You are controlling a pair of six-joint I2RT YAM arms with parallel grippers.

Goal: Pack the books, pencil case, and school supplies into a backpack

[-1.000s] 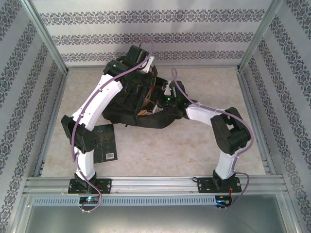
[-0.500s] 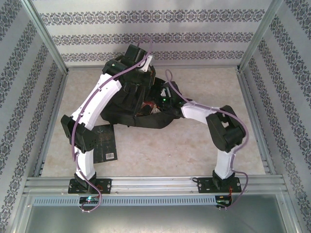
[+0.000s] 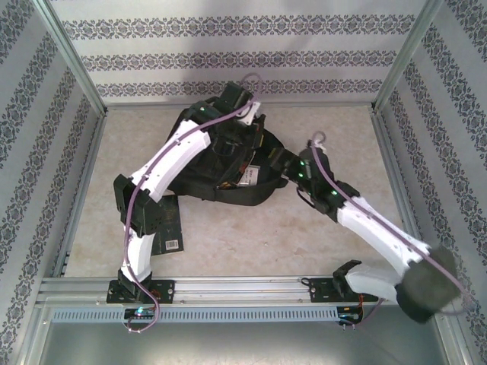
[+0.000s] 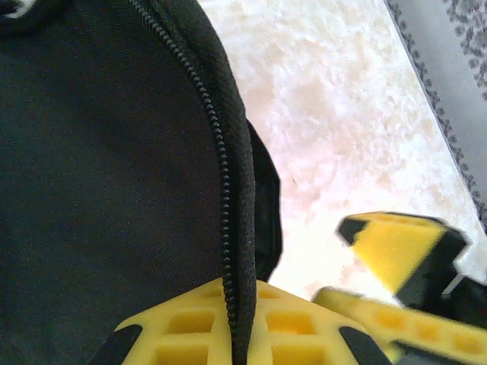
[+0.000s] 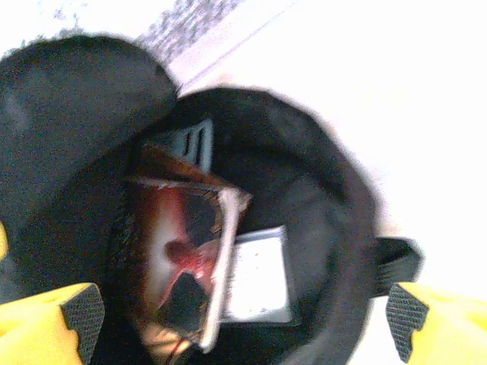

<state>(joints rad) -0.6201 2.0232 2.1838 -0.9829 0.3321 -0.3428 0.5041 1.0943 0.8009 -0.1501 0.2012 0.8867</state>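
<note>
The black backpack [image 3: 204,179] lies in the middle of the table with its mouth open. My left gripper [image 4: 240,334] is shut on the backpack's zipper edge [image 4: 225,190] at the far side, its yellow fingers [image 4: 183,327] pressed on both sides of the fabric. My right gripper [image 5: 243,319] hangs open just outside the mouth, at the backpack's right side [image 3: 276,162]. Inside the backpack [image 5: 335,198] I see a reddish-brown book [image 5: 179,258] standing on edge and a light blue box [image 5: 260,277] beside it. A black book [image 3: 171,228] lies flat on the table near the left arm.
Metal frame rails [image 3: 228,287] run along the near edge and up both sides. Patterned walls [image 3: 228,53] close off the back and the sides. Bare tabletop [image 3: 259,236] lies between the backpack and the near rail.
My right gripper has opened wide and drawn back to the right, out of the backpack's mouth, its elbow swinging down to the right. My left gripper has shifted slightly right, still holding the edge.
</note>
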